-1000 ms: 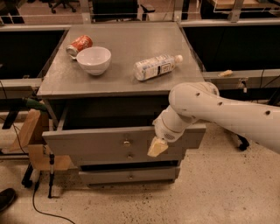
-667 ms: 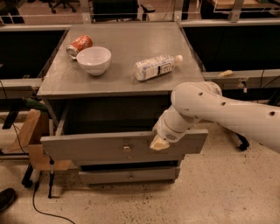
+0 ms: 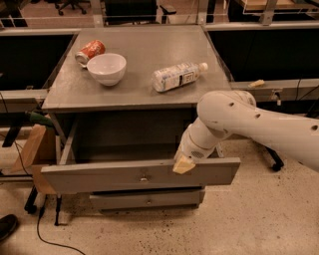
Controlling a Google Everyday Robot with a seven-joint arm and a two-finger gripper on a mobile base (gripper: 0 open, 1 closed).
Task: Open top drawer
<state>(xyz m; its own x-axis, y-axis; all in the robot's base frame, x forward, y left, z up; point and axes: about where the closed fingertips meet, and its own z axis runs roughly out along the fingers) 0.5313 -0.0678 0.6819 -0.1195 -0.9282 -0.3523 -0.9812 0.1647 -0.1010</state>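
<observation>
Camera view: gripper (image 3: 183, 165) at top drawer (image 3: 99, 178) edge

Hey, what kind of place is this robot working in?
Likely an office or lab workspace: chair casters at the back, long desks alongside, a cable on the speckled floor. The gripper rests on the front edge of the pulled-out top drawer.

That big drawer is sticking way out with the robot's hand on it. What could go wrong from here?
1. The top drawer sits far out of the cabinet; more pulling might bring it off its runners.
2. The gripper is at the front's upper edge, right of the brass knob, so an off-centre pull could skew or jam the drawer.
3. The bottle lies on its side on the cabinet top; a jolt could set it rolling.
</observation>
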